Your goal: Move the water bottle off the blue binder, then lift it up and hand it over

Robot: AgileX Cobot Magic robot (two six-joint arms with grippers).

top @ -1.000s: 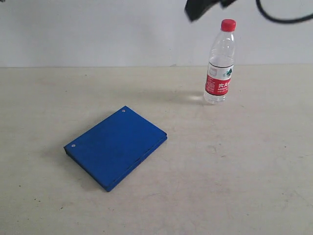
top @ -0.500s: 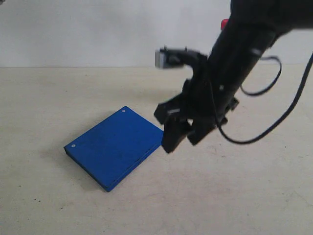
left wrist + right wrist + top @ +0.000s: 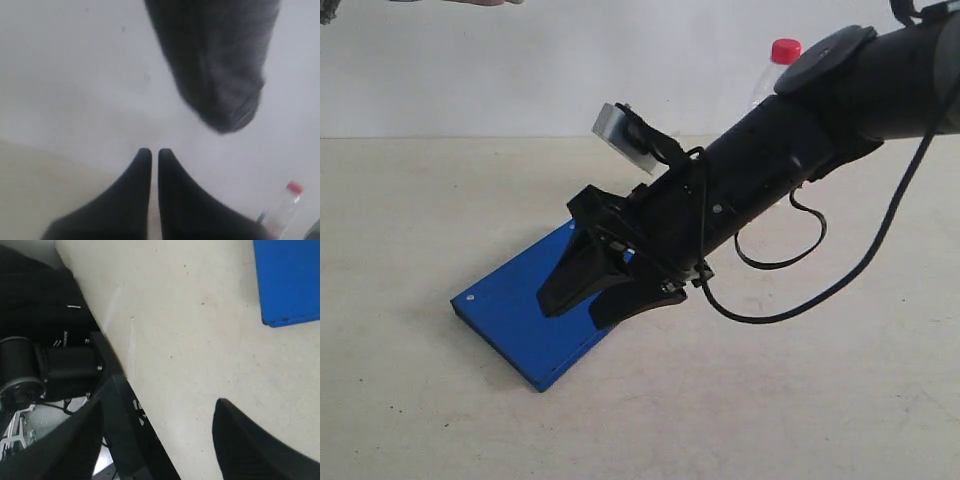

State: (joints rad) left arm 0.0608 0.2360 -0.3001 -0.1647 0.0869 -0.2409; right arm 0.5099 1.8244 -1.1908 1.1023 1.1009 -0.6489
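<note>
The blue binder (image 3: 505, 300) lies flat on the table, left of centre, and its corner (image 3: 290, 280) shows in the right wrist view. The water bottle (image 3: 786, 50) stands upright at the back right, off the binder. Only its red cap and shoulder show behind the right arm. My right gripper (image 3: 568, 314) hangs open over the binder's near right part with nothing between its fingers (image 3: 250, 440). My left gripper (image 3: 150, 155) is shut on nothing, raised above the table, with the bottle (image 3: 282, 210) small in the distance.
The right arm's black cable (image 3: 790, 270) loops down over the beige table (image 3: 800, 400). The table's edge (image 3: 120, 365) and the robot's dark base (image 3: 45, 365) show in the right wrist view. A blurred dark shape (image 3: 215, 60) hangs before the left wrist camera.
The right arm has swung down from the top right and reached left across the table, ending over the binder. It now hides most of the bottle. Bottle and binder have not moved.
</note>
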